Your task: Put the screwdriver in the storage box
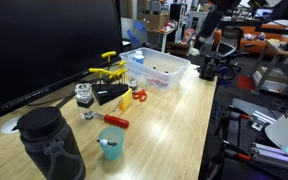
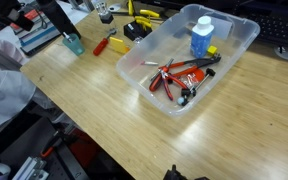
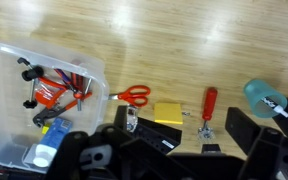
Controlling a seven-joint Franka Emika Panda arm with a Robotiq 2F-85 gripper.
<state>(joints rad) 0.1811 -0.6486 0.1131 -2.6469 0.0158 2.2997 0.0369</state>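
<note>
The screwdriver (image 3: pixel 210 103), with a red handle, lies on the wooden table between a yellow pad (image 3: pixel 167 111) and the teal cup (image 3: pixel 264 97). It also shows in both exterior views (image 1: pixel 112 120) (image 2: pixel 102 45). The clear storage box (image 3: pixel 14 70) is off to one side in the wrist view and shows in both exterior views (image 1: pixel 174 62) (image 2: pixel 239 45). It holds red and black tools and a blue bottle (image 2: pixel 201 38). My gripper (image 3: pixel 184 128) is open and empty. It hangs well above the table, toward its open front edge, away from the screwdriver.
Orange-red scissors (image 3: pixel 134 95) lie between the box and the yellow pad. Yellow-handled tools (image 1: pixel 109 70) and a jar (image 1: pixel 83 96) stand near a big monitor (image 1: pixel 44 40). A black bottle (image 1: pixel 49 145) is close to the camera in an exterior view.
</note>
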